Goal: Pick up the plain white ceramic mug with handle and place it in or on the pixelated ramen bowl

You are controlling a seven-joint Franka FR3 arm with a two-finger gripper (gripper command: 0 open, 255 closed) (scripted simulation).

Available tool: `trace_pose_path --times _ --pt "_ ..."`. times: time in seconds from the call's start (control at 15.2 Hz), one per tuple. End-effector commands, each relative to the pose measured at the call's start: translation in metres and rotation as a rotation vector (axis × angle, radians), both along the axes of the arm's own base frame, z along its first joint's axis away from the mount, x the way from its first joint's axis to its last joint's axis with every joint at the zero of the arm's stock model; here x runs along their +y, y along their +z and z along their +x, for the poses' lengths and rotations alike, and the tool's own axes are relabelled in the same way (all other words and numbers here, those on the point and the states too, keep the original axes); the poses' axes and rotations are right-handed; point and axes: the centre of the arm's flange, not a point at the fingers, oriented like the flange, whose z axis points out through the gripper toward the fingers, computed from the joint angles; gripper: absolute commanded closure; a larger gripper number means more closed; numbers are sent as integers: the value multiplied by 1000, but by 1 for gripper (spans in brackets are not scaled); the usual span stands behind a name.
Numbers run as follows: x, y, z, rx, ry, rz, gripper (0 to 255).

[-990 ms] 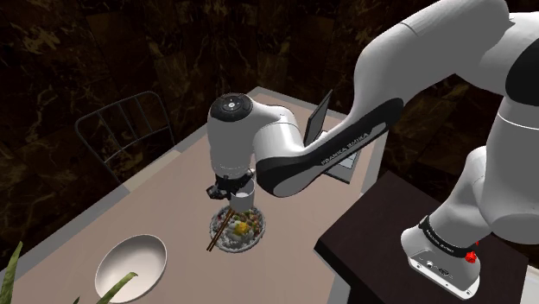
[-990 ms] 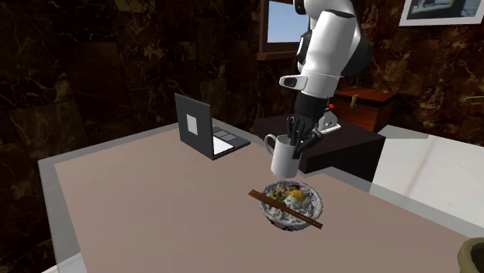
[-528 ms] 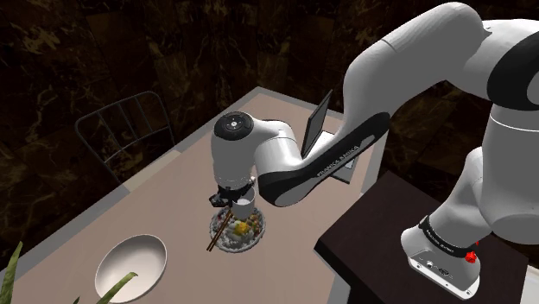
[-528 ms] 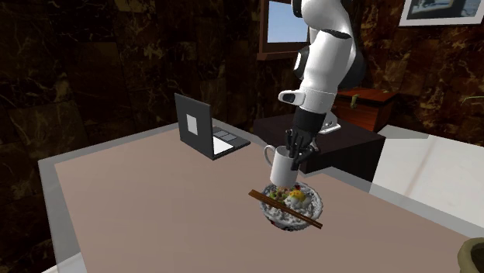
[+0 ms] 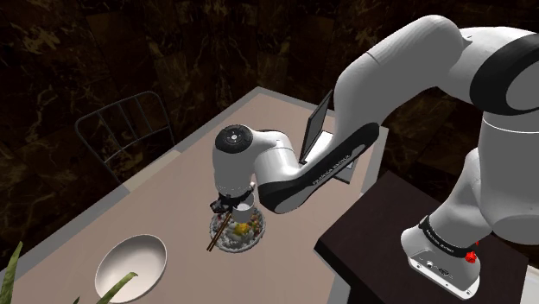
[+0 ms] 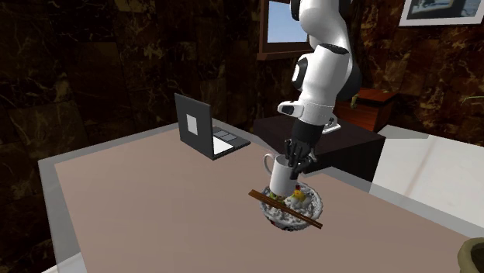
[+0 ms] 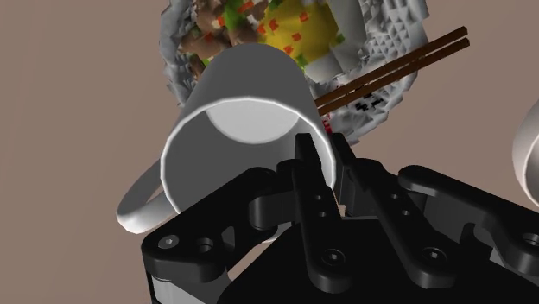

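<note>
White mug (image 6: 278,174) upright, handle toward the second exterior view's left, base low over the food in the ramen bowl (image 6: 288,219); contact not clear. Gripper (image 6: 295,164) pinches the mug's rim on the side away from the handle, one finger inside the cup and one outside, plain in the wrist view. Brown chopsticks (image 6: 269,199) lie across the bowl's near rim. Bowl sits on the brown bench (image 6: 140,202). Open laptop (image 6: 203,128) stands farther back. Plain white bowl (image 5: 129,263) nearer the shoulder view's lower left; wire chair (image 5: 125,129) beyond the bench edge.
</note>
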Motion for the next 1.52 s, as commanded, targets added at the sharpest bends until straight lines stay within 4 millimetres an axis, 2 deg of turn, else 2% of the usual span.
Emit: trace_pose_path --times 0.0,0.26,0.33,0.66,0.92,1.45 --pt "0 -1 0 0 0 0 255" --pt "0 -1 0 0 0 0 255" --pt "0 -1 0 0 0 0 0" --pt "0 -1 0 0 0 0 0" --pt "2 48 -9 0 0 0 0" --pt "2 48 -9 0 0 0 0"
